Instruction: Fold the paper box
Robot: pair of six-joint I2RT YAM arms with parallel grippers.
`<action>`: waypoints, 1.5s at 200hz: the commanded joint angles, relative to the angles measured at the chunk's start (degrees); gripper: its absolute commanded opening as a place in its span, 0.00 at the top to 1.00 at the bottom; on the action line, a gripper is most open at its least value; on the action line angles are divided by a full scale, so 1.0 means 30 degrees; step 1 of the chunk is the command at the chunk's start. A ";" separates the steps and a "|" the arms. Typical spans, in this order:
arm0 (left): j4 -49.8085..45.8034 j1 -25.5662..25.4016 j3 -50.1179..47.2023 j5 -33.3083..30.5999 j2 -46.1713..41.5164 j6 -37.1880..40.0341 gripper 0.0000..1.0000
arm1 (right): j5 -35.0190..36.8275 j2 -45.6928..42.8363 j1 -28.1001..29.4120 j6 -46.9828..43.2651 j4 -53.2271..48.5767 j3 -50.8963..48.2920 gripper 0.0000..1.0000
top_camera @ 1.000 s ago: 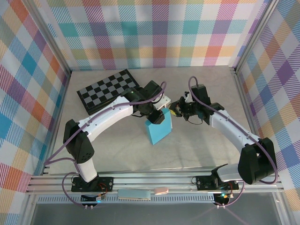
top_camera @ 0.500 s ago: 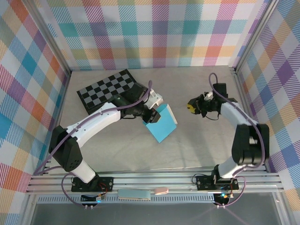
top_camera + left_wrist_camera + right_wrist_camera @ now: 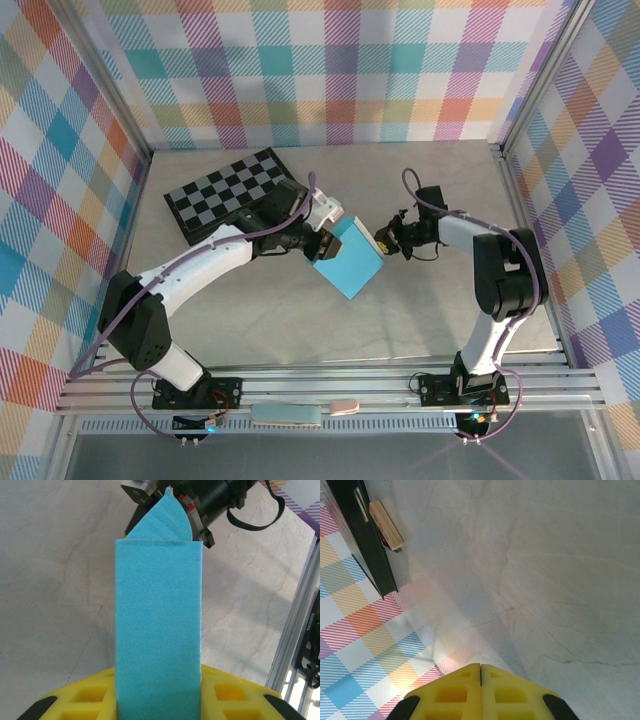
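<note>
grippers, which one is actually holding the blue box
The left gripper: its yellow pads clamp one end of the paper box. The right gripper is shut on nothing, just beyond the box's curved flap.

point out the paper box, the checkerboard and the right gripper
paper box (image 3: 350, 262), top external view, middle of its blue face
checkerboard (image 3: 228, 190), top external view, centre of the board
right gripper (image 3: 480, 666), right wrist view, seam between its shut yellow fingertips
</note>
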 commanded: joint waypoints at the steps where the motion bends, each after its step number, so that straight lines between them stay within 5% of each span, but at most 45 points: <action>1: 0.0765 0.0230 -0.1320 -0.1865 -0.0019 -0.0973 1.00 | 0.0231 -0.1911 0.0162 -0.0194 -0.0867 -0.1540 0.95; 80: 0.7206 0.0222 -0.4927 -0.2872 -0.1477 -0.4357 0.97 | 0.3243 -0.5214 0.2132 0.2111 -0.0725 -0.4032 0.96; 161: 0.7229 0.0259 -0.5825 -0.1607 -0.1966 -0.2510 0.95 | 0.1874 -0.2849 -0.1098 -0.1304 -0.4012 -0.0081 0.90; 181: 0.8340 0.0259 -0.6505 -0.1500 -0.2375 -0.1769 0.94 | 0.2900 -0.3705 -0.1748 -0.1105 -0.5706 0.0884 0.79; 199: 1.0346 0.0266 -0.7650 -0.2272 -0.2940 -0.1069 0.94 | 0.4715 -0.4944 -0.2645 -0.0348 -0.8359 0.2197 0.57; 227: 1.1825 0.0288 -0.7874 -0.2590 -0.2347 -0.0290 0.93 | 0.2667 -0.6147 -0.3163 0.2847 -0.7119 0.2329 0.33; 262: 1.6174 0.0288 -0.9187 -0.2903 -0.1326 0.0266 0.92 | -0.0002 -0.6016 -0.3079 1.0408 -0.0658 0.0961 0.18; 300: 1.9557 0.0317 -0.9805 -0.2810 0.0509 0.0424 0.93 | -0.0427 -0.4196 -0.3062 1.2441 0.0524 0.2151 0.11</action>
